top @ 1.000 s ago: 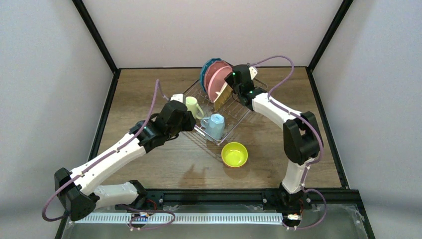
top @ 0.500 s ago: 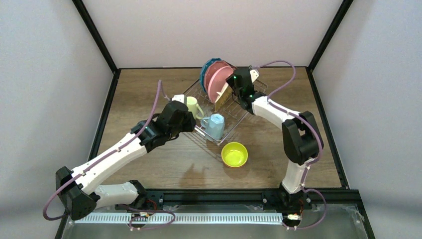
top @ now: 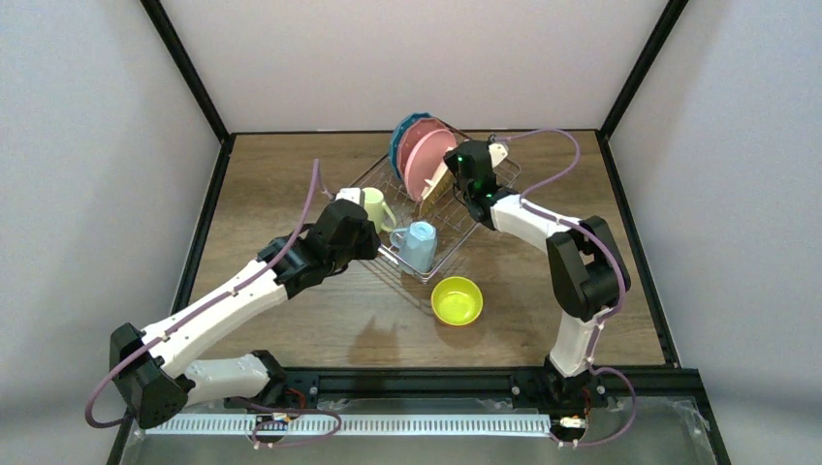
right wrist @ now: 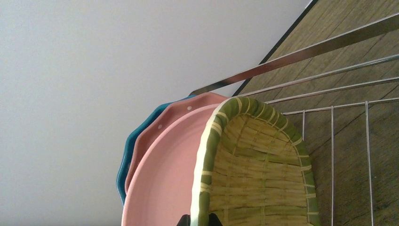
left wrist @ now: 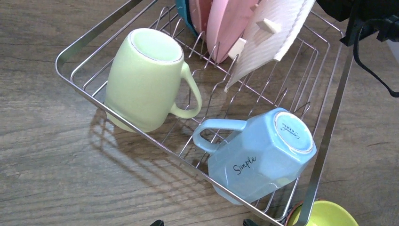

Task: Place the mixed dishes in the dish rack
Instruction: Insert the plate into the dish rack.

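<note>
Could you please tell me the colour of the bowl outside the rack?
The round bowl is plain lime green; top view.

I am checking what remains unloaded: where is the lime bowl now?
In the top view, the lime bowl sits on the table right of centre, outside the dish rack, before its near corner by the light blue mug.

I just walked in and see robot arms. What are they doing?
The robot is filling a wire dish rack. Its right gripper pinches a woven plate beside the pink plates. A green mug and blue mug are inside already. The left gripper hangs open nearby. A lime bowl sits outside.
</note>
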Controlling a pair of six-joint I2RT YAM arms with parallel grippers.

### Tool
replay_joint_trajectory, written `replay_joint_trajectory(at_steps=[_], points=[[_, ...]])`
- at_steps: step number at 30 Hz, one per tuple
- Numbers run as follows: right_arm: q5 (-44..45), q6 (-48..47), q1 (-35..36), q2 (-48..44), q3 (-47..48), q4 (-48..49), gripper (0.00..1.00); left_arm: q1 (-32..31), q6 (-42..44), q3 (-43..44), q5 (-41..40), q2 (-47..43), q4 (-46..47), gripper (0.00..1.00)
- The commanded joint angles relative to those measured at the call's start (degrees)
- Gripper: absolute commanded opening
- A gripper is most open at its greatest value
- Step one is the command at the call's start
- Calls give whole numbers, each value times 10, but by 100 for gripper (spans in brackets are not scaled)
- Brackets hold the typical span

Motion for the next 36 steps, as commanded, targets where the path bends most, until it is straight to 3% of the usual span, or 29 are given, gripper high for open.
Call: replay_joint_trajectory(at_steps=[1,20,33,36], points=[[8,49,9,11,-13,46,1,2,8,-7,-15,-10,9,96],[54,84,8,31,-13,-36,1,5,13,10,-66,-18,21,100],[90,129,8,45,19,-148,1,13,3,9,-76,-29,23,100],[94,133,8,55,49,-211,1,14,-2,8,-77,-31,25,100]])
